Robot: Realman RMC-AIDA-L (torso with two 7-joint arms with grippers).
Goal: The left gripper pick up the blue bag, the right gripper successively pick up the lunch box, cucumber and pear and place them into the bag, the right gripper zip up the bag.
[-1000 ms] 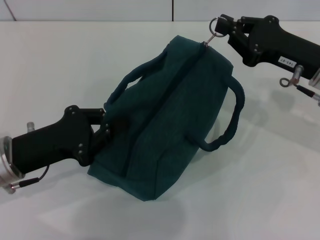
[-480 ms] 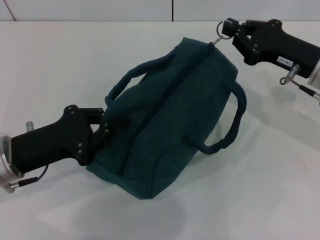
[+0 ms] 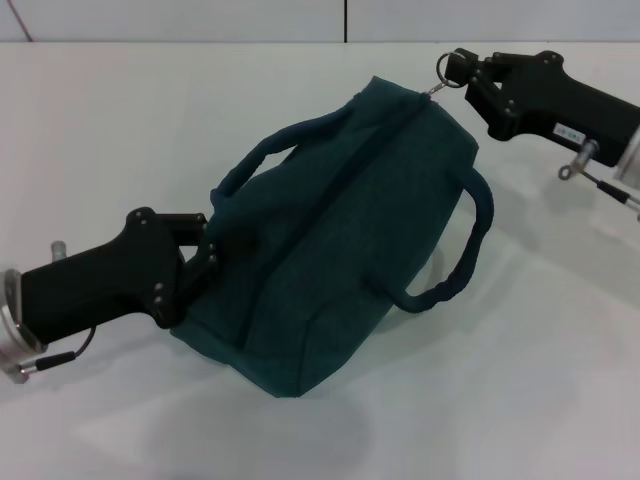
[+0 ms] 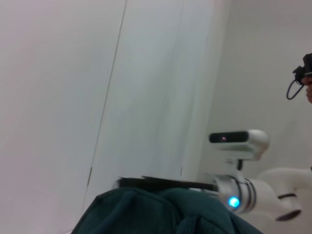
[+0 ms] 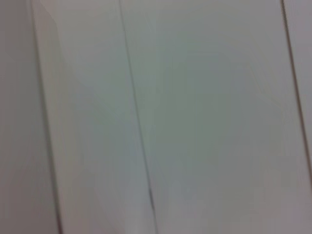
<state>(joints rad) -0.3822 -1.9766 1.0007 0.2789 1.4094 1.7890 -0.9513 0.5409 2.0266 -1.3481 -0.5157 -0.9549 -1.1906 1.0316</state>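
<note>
**Zipped bag held at both ends over a white table**

We see a plain white table (image 3: 120, 120) filling almost the whole head view, with a pale wall along its far edge split by one dark vertical seam. The left wrist view shows more pale wall panels and a white robot body with a small blue light; the right wrist view shows only pale panels with thin seams.

The blue bag (image 3: 330, 240) sits in the middle of the table, its long axis running diagonally from the near left to the far right. Its zipper line follows that same diagonal along the top, and the far-right end rises to a peak. One loop handle arches on the far-left side, the other hangs out on the right side.

Our left gripper (image 3: 205, 262) meets the bag at its near-left end, fingers closed onto the fabric there. Our right gripper (image 3: 462, 68) is at the far-right peak, fingers pinched on the metal ring pull (image 3: 447, 66), whose tab reaches down to the tip of the bag.

In the left wrist view, a fold of the bag's teal fabric fills the lower edge.
</note>
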